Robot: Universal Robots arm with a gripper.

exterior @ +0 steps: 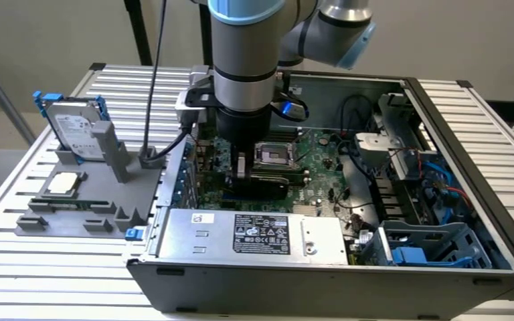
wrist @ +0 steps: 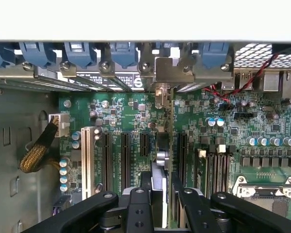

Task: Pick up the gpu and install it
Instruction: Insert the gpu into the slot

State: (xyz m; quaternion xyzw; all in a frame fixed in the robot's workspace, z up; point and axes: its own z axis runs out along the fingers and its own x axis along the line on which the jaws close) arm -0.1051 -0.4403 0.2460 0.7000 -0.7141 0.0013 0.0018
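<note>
The open computer case sits on the slatted desk. Inside, above the green motherboard, the claw is clenched on the graphics card, held upright, edge-down over the expansion slots.

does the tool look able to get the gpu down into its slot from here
Probably yes: the tool holds the gpu on edge over the motherboard, its bracket at the case's rear openings, nothing visibly between.
</note>
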